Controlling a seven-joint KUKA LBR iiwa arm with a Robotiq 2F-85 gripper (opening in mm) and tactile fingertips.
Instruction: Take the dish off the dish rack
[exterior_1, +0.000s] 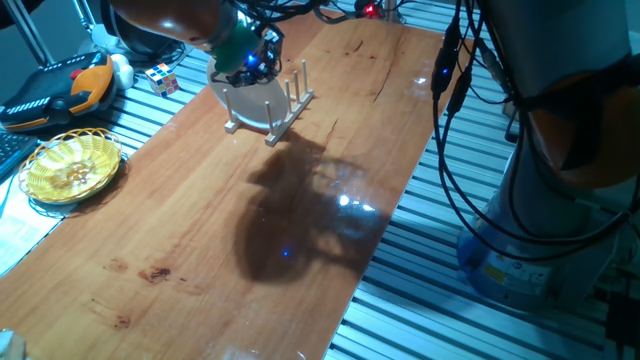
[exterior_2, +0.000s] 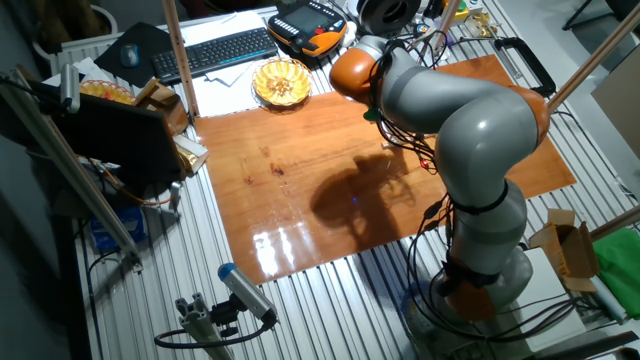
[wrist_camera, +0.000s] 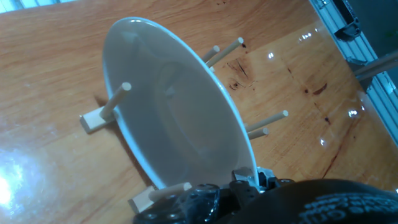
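The white dish (exterior_1: 250, 100) stands on edge between the pegs of the light-wood dish rack (exterior_1: 293, 98) at the far end of the table. My gripper (exterior_1: 248, 58) is right above it at its top rim. In the hand view the dish (wrist_camera: 180, 112) fills the middle, leaning among the rack's pegs (wrist_camera: 261, 121). Its rim runs into my gripper (wrist_camera: 245, 183) at the bottom edge, where the fingers close on it. In the other fixed view my arm (exterior_2: 450, 110) hides both the dish and the rack.
A yellow woven basket (exterior_1: 72, 165) sits at the table's left edge and also shows in the other fixed view (exterior_2: 281, 80). A colour cube (exterior_1: 163, 78) and an orange-black pendant (exterior_1: 60, 88) lie beyond it. Cables (exterior_1: 450, 120) hang at the right.
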